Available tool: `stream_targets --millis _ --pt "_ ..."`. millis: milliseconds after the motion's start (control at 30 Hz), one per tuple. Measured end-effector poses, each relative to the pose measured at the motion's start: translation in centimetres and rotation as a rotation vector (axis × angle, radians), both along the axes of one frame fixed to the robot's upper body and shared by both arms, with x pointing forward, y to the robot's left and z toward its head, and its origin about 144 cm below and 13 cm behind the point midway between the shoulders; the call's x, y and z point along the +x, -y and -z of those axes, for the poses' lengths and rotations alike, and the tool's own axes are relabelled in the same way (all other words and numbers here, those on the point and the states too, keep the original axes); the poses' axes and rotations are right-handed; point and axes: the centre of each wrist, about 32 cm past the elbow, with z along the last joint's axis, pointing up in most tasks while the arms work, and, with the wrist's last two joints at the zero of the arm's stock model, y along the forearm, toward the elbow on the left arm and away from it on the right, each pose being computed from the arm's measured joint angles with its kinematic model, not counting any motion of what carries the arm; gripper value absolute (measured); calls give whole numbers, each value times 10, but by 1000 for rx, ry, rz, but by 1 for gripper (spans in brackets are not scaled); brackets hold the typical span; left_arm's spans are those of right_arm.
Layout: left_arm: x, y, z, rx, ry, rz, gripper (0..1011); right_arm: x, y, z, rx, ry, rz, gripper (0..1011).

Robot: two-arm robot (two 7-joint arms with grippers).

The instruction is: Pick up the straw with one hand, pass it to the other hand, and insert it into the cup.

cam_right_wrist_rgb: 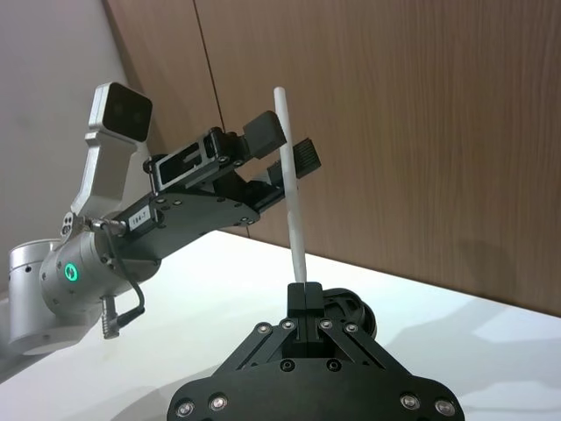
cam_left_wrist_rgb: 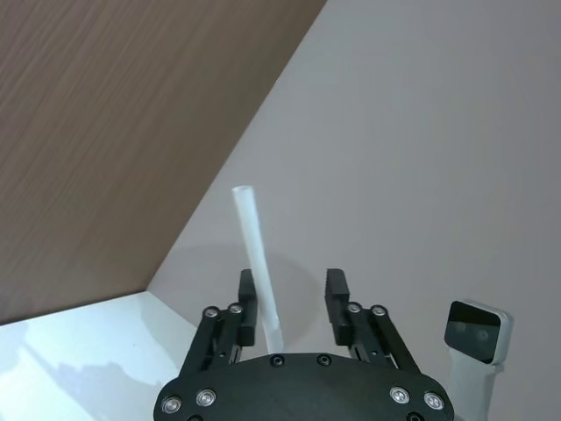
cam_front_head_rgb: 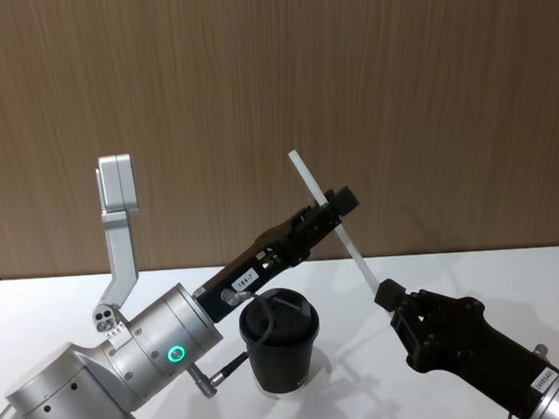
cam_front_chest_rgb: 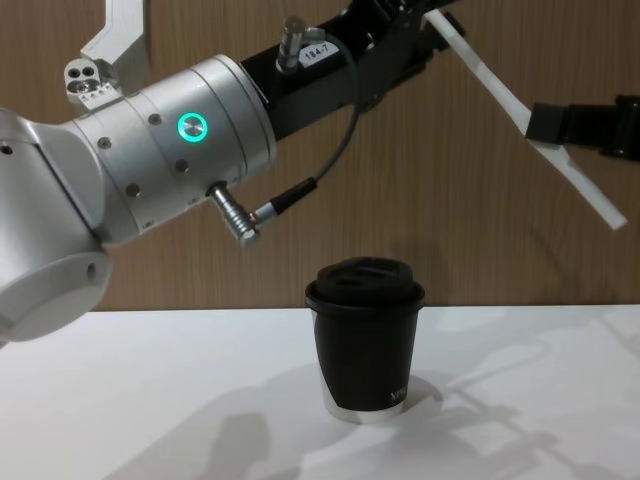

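Straw [cam_front_head_rgb: 307,177]: likely light, stiff, crushable; clamped low in right gripper [cam_right_wrist_rgb: 304,298], flanked higher by parted jaws of left gripper [cam_left_wrist_rgb: 289,294]; best pinched gently.

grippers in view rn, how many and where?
2. The left gripper is raised above the cup, open around the upper part of the straw. The right gripper is to the cup's right, shut on the straw's lower part.
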Motion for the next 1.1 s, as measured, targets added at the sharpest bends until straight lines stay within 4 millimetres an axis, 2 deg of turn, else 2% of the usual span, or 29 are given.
stream_targets --millis 67,100,233,267,500,900,967,1100 --pt "0 0 0 -2 3 -1 455 0 0 0 -1 0 0 0" --pt "-1 1 -1 -4 5 -1 395 0 0 0 -2 1 -1 0" --pt "-1 2 -2 -8 10 -4 300 0 0 -1 -9 3 -1 0" --pt "-2 2 -2 -9 11 -4 234 0 0 -1 -10 4 0 0" --pt "-3 3 -3 -11 16 -9 55 0 -1 -2 -19 6 2 0" --pt "-4 3 -4 -8 27 -13 8 0 -1 -2 -26 9 2 0" --pt "-4 3 -5 -9 30 -13 8 0 -1 -2 -27 10 3 14" --pt "-4 3 -5 -10 37 -11 7 0 -1 -2 -27 13 3 121"
